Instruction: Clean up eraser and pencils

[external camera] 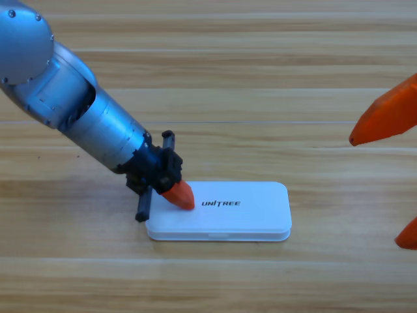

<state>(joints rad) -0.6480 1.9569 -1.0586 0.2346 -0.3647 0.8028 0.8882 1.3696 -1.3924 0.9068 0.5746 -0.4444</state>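
The left gripper [178, 195], jaws pressed together, is set on the left end of one closed white case [221, 212] on the wooden table [260, 78]. Eraser and pencils are hidden. Two orange jaw tips of the right gripper [395, 163], spread apart, are cut off at the right edge.

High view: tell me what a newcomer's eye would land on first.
The big grey left arm reaches in from the upper left, its orange-tipped left end effector pressing on the left end of the closed white case near the table's middle. At the right edge, the right end effector's orange jaws wait, spread apart and partly cut off. No eraser or pencils show.
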